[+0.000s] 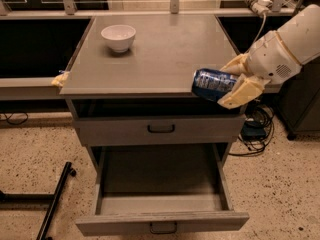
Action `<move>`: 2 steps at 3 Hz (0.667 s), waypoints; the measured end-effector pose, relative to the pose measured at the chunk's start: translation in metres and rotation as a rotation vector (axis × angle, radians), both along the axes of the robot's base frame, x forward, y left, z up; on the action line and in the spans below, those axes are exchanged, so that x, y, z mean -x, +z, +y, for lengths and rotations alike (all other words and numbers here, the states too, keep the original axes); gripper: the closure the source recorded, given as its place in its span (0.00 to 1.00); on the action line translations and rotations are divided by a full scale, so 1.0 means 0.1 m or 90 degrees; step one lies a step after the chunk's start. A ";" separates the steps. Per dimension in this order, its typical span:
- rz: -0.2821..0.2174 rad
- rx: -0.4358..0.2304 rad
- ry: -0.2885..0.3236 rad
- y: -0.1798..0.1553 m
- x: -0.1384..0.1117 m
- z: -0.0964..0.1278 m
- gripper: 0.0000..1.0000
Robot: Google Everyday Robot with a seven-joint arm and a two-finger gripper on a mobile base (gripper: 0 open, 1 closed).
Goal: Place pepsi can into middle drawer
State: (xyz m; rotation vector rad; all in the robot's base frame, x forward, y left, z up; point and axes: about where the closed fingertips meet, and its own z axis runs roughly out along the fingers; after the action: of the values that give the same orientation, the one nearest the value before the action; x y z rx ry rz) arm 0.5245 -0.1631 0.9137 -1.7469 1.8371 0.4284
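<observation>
Arm in from the right

The gripper (232, 81) sits at the grey cabinet's (165, 54) front right corner, tan fingers (241, 93) clamped on the pepsi can (209, 83); the white forearm (300, 39) slants up past its right side.

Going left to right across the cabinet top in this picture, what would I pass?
A small yellow object on the left edge → white bowl → pepsi can → tool gripping that can by the front right corner → white arm.
</observation>
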 end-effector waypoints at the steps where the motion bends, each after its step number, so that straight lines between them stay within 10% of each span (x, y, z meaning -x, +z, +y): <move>1: 0.000 0.000 0.000 0.00 0.00 0.00 1.00; 2: 0.022 -0.010 0.011 -0.37 0.11 0.04 1.00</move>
State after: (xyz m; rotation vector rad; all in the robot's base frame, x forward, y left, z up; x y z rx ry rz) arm 0.5130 -0.1594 0.8771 -1.7555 1.8387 0.4814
